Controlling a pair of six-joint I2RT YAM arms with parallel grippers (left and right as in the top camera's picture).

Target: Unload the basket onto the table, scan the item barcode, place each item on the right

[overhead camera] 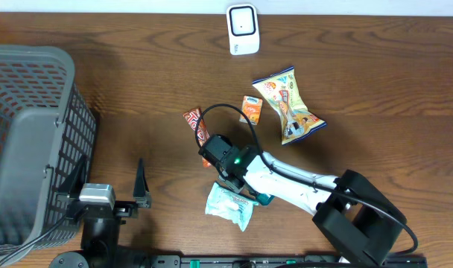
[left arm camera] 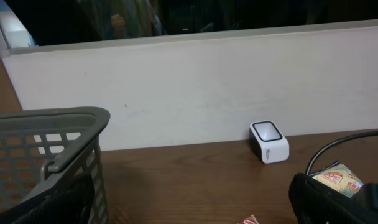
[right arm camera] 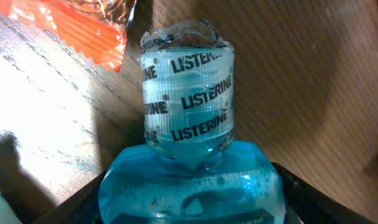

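A blue Listerine mouthwash bottle (right arm camera: 189,180) with a sealed cap (right arm camera: 188,93) lies on the wooden table. My right gripper (right arm camera: 189,202) is closing around its shoulders, a black finger (right arm camera: 304,199) on each side. From overhead the right gripper (overhead camera: 215,151) covers the bottle near the table's middle. The white barcode scanner (overhead camera: 242,29) stands at the far edge, also in the left wrist view as the scanner (left arm camera: 269,142) against the wall. My left gripper (overhead camera: 109,184) rests open and empty by the basket at the near left.
A grey mesh basket (overhead camera: 25,141) fills the left side. A yellow snack bag (overhead camera: 290,106), an orange packet (overhead camera: 251,109), a red packet (overhead camera: 197,126) and a pale green pouch (overhead camera: 230,204) lie around the right arm. The red packet (right arm camera: 83,25) lies just beyond the cap.
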